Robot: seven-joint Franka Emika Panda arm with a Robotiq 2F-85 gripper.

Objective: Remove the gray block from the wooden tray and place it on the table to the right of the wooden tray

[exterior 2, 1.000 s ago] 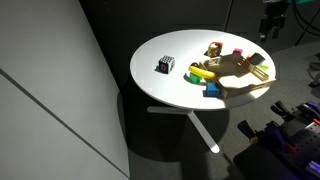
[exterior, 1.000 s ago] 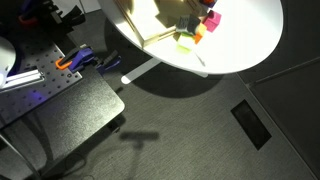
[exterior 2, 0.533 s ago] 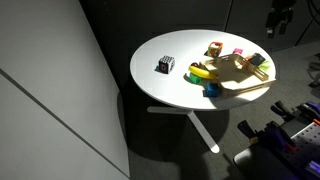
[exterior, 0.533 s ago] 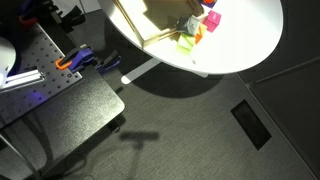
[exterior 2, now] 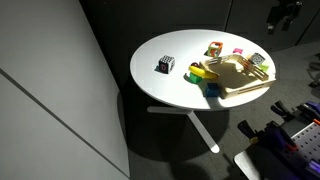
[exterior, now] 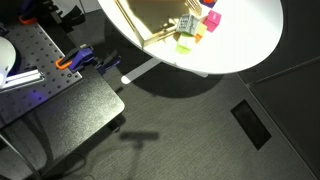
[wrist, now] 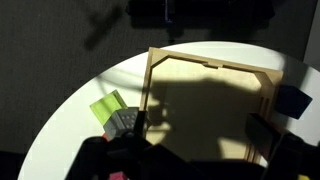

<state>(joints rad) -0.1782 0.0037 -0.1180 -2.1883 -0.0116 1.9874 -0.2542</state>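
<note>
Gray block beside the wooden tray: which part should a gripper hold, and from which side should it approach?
Come from straight above and pinch two opposite side faces of the gray block. It sits just outside the wooden tray, whose raised rim, with the coloured blocks, probably blocks a sideways approach; only its top is clearly free.

Dark grey carpet floor [exterior: 190, 130] runs across the lower frame in an exterior view, and you can see a dark rectangular hatch [exterior: 250, 124] set into it at lower right. A perforated metal bench [exterior: 40, 48] sits at the left edge. The round white worktop [exterior: 255, 40] fills the top, brightly lit, with its white leg [exterior: 140, 70] slanting down-left. In an exterior view a plain grey wall panel [exterior 2: 45, 100] takes your left side, and a shadow [exterior 2: 160, 128] pools under the worktop.
</note>
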